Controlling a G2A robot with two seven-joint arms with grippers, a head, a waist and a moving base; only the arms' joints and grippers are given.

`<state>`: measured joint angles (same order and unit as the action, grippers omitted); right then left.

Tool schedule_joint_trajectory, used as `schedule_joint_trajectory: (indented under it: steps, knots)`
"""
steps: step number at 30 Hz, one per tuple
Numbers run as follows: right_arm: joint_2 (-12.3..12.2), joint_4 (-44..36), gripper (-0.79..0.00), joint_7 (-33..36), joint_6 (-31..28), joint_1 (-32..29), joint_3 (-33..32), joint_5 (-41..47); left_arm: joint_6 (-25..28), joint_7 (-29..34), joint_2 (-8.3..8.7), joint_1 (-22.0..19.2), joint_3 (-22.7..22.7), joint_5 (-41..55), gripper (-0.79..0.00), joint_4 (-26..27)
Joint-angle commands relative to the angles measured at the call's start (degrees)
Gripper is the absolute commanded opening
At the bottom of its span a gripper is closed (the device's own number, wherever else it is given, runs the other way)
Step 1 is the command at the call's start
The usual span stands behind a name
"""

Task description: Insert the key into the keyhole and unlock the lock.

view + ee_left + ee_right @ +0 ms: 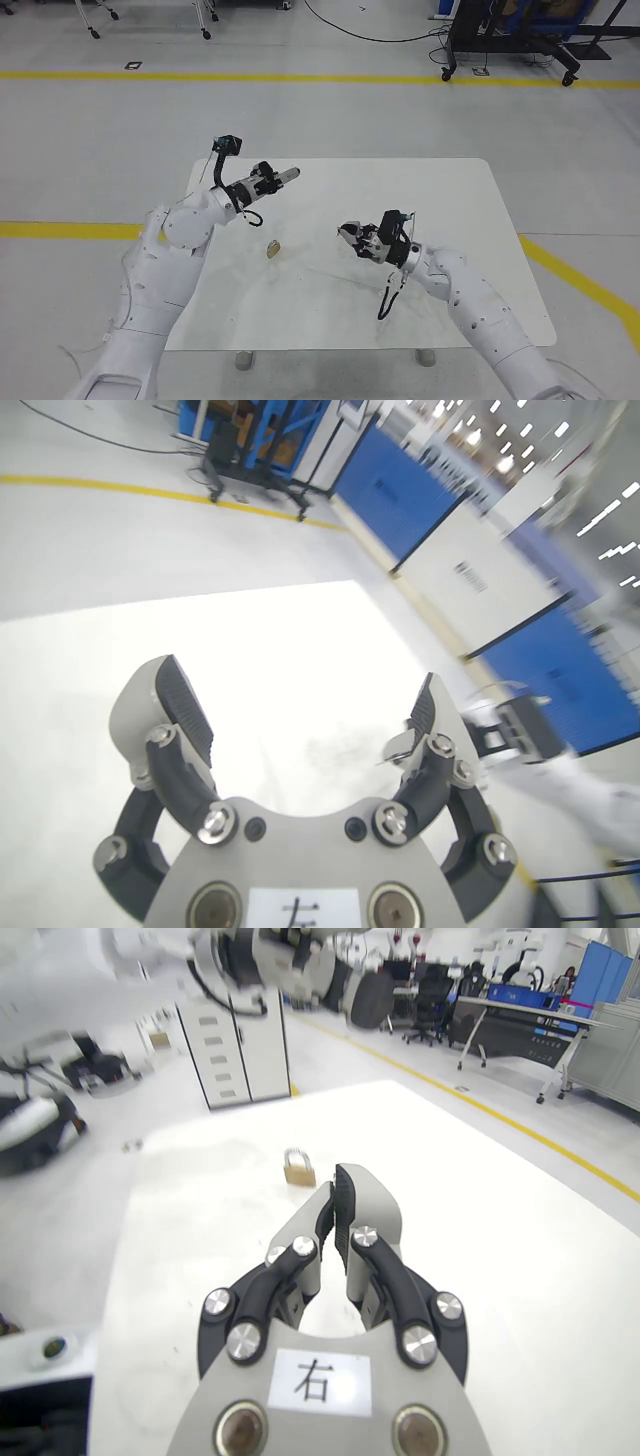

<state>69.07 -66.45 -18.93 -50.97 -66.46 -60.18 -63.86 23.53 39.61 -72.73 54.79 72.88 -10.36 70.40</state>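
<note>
Lock (300,1170), a small brass one with a silver shackle, sits on the white tabletop (450,200) just ahead of the right end effector (334,1180), in line with its tips but apart from them. The right arm comes in from the robot's side with the elbow bent and the forearm angled inward across the tabletop, so the end effector points straight at the lock and hangs a little above the surface. It is clenched, the ribbed black pads (345,1213) pressed together only at their tips; the tips are too small and close to say whether a key is pinched between them. The left arm is folded at the elbow with its forearm stretched out over the far part of the tabletop on its own side, wrist roughly level, aimed across the surface toward the far edge. The left end effector (300,672) is released, its two ribbed pads (182,705) spread wide with nothing between them. From this end effector the lock lies well apart, back toward the robot, off to the left of the right end effector.
</note>
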Motion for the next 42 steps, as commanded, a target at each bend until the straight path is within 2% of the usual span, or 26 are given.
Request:
schedule_joint_trajectory:
  steps: [1,2,4,13,15,18,22,26,27,28,33,37,40,42]
  knots:
    - [0.38,0.85,-0.785,0.95,-3.41,0.74,0.38,8.70,2.03,4.51,-0.37,-0.72,0.35,17.28,0.000,-3.25]
    - [0.57,1.14,-0.785,1.37,-4.44,0.80,0.59,12.17,2.18,8.04,-0.52,-1.28,0.31,22.85,0.000,-4.80]
    - [0.80,1.75,-0.785,3.08,-4.70,0.90,0.75,17.62,2.18,8.04,-0.52,-1.28,0.31,22.85,0.000,-4.80]
    - [0.80,1.75,-0.785,3.08,-4.70,0.90,0.75,17.62,2.18,8.04,-0.52,-1.28,0.31,22.85,0.000,-4.80]
    - [0.84,1.69,-0.785,3.19,-4.19,0.61,0.78,18.16,3.78,8.32,-0.29,-0.91,-1.00,16.33,0.000,-2.55]
    - [1.26,3.73,-0.785,4.79,-5.84,0.64,1.40,26.22,7.30,12.66,-0.39,0.52,-3.52,17.36,0.000,1.23]
    - [2.32,6.41,-0.785,9.52,-7.03,2.05,4.31,42.55,6.44,20.03,-0.50,0.82,-5.97,23.82,0.000,0.80]
    - [2.58,7.71,-0.785,17.72,-7.03,3.74,6.35,58.18,6.37,25.22,-0.51,-0.45,-7.08,28.03,-0.077,-0.88]
    - [2.57,7.92,-0.785,20.05,-7.03,4.08,6.70,61.26,6.46,25.57,-0.54,-0.72,-7.32,28.68,-0.117,-1.17]
    - [2.58,7.96,-0.785,22.45,-7.03,4.27,7.15,64.57,6.70,25.93,-0.56,-0.98,-7.63,28.60,-0.219,-1.38]
    - [2.65,9.18,-0.785,33.14,-7.03,5.67,8.24,76.57,8.23,26.49,-0.47,-1.94,-9.23,24.69,-0.262,-2.49]
    - [2.87,10.54,-0.785,39.20,-7.03,6.60,8.41,81.85,7.90,23.55,-0.37,-2.62,-10.07,19.58,-0.289,-3.53]
    - [3.02,10.96,-0.785,42.97,-7.03,6.92,8.17,84.67,7.89,22.54,-0.43,-2.73,-10.83,18.97,-0.292,-3.63]
    - [3.08,11.22,-0.785,45.22,-7.03,7.00,7.86,85.81,7.93,22.54,-0.47,-2.83,-11.35,19.10,-0.326,-3.56]
